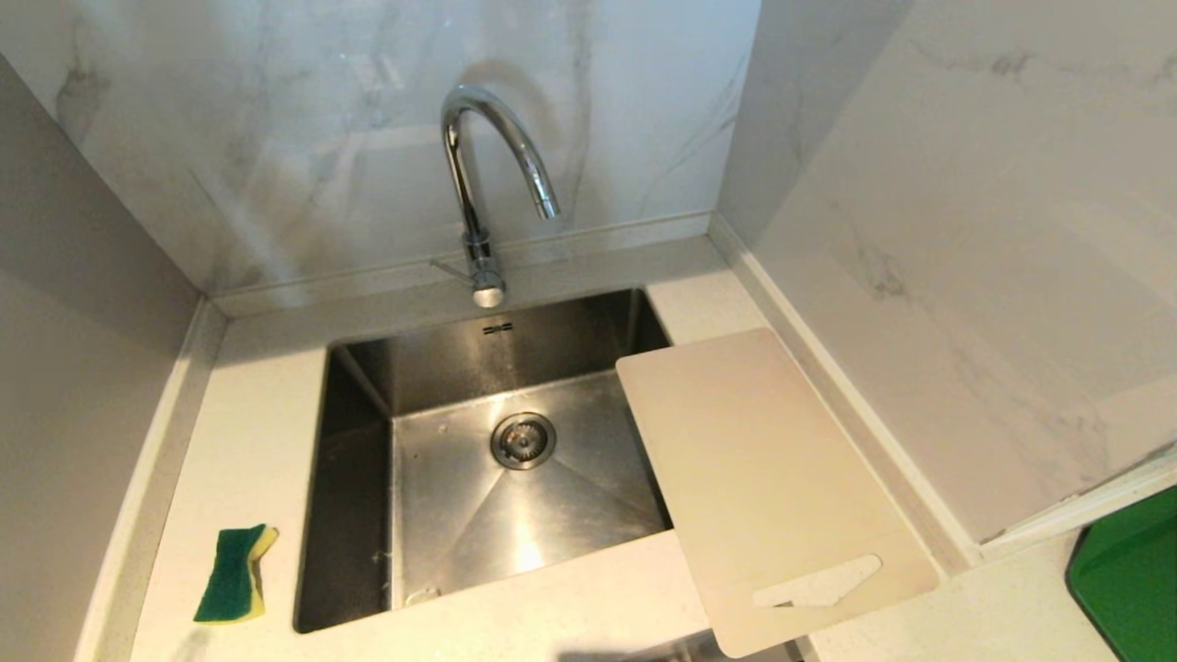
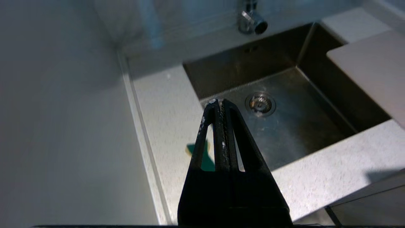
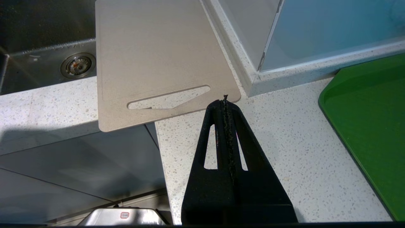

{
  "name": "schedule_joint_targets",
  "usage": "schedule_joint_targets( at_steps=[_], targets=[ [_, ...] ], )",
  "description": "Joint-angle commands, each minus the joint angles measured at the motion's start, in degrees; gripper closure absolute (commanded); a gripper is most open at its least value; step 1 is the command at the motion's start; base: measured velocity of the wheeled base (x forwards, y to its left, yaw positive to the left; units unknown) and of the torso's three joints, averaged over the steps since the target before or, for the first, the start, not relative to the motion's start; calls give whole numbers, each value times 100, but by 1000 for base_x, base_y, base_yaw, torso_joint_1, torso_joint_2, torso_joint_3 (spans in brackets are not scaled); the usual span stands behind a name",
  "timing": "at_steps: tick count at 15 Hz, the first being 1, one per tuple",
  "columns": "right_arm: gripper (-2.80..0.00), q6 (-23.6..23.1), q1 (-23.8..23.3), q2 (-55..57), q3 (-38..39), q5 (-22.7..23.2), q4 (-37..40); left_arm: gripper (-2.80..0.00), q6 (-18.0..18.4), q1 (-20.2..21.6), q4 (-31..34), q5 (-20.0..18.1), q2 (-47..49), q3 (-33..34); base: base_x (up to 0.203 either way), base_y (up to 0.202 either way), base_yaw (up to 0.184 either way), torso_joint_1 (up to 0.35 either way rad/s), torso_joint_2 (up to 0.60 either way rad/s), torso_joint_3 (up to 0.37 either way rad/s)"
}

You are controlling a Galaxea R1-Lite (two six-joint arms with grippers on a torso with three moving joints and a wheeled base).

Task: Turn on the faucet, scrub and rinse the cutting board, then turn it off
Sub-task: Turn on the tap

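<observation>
Your left gripper (image 2: 220, 102) has its fingers pressed together, empty, above the counter beside the sink (image 2: 303, 47). The faucet (image 1: 483, 198) stands ahead of it and slightly right, behind the basin; the cutting board (image 1: 763, 478) lies far right, overhanging the rim. Approach the small side lever (image 1: 451, 269) low and nudge gently. Right gripper (image 3: 225, 98) idles, closed.

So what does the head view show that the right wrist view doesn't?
Only the head view shows the faucet standing behind the sink, and the green and yellow sponge on the counter left of the basin. Neither gripper appears there.

Only the right wrist view shows the right gripper, fingers pressed together and holding nothing, hanging above the counter near the board's handle end.

Both show the cutting board, lying partly over the sink's right edge and jutting past the counter's front edge, the sink's drain, and a green tray at the right.
</observation>
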Motion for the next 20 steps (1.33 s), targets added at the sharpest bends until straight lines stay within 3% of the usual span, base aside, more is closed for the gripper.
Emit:
schedule_joint_targets(
  at_steps=[1, 4, 12, 15, 20],
  targets=[
    [0, 8, 1, 0, 8, 1, -3, 0, 29, -159, 124, -190, 1358, -1077, 0, 0, 0, 0, 0, 0],
    [0, 0, 1, 0, 0, 2, -3, 0, 101, -189, 444, -383, 2573, -2552, 0, 0, 0, 0, 0, 0],
    [0, 0, -1, 0, 7, 1, -3, 0, 263, -232, 940, -349, 4600, -5064, 0, 0, 0, 0, 0, 0],
    [0, -1, 0, 0, 7, 1, -3, 0, 295, -653, 1318, 48, 5454, -5964, 0, 0, 0, 0, 0, 0],
    [0, -1, 1, 0, 8, 1, -3, 0, 323, -1502, 1404, 1003, 6821, -6832, 0, 0, 0, 0, 0, 0]
  ],
)
